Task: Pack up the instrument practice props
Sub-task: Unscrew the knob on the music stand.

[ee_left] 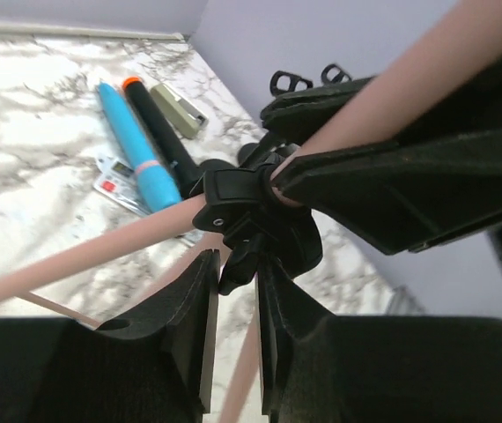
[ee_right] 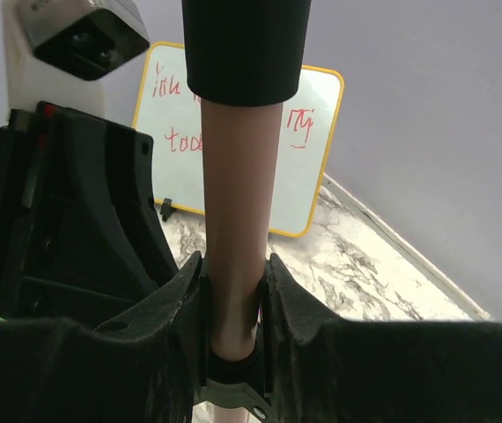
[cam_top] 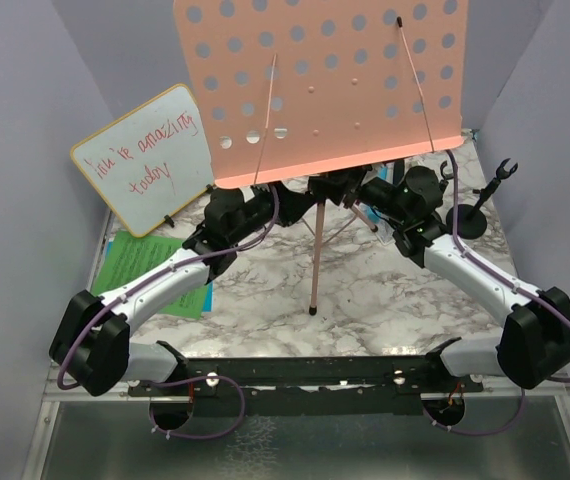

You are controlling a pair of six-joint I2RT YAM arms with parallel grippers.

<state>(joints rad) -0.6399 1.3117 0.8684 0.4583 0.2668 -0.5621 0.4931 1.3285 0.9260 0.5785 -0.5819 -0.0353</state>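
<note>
R pincer (ee_right: 233, 286) is clamped on the pole (ee_right: 233, 176) of the pink tripod music holder (cam_top: 315, 250), just under the black sleeve. Prob. there to keep the stand upright + steady while L works. L pincer (ee_left: 238, 269) sits at the black hub (ee_left: 251, 207) where the legs meet. Its jaws are narrow, 1 each side of a black lever tab; can't tell if they bite it or just flank it. My read: step = loosen/collapse the tripod, early in the job, nothing looks packed yet.

Stand is upright, mid-desk toward the back. Perforated tray (cam_top: 315, 80) tilts toward the cam and hides both pincer tips in the top view. Near leg's foot lands on bare desk (cam_top: 365, 300), centre.

Other props:
- Blue mic (ee_left: 136, 150) + black mic (ee_left: 158, 132) lie side by side on the desk past the hub, small grey-green box-shaped device just beside the black one.
- Green music sheet (cam_top: 150, 265) lies flat at the L desk edge, partly under the L arm.
- 1 mic holder (cam_top: 470, 218) stands at the back R, near the wall.

Room: walls are tight on 3 sides and the tray nearly spans the back. Whiteboard (cam_top: 145, 160) leans at back L, close to the tray's corner, so there's a knock risk if the stand tips L. Free space = front-centre desk; fold/lay it that way imo.
</note>
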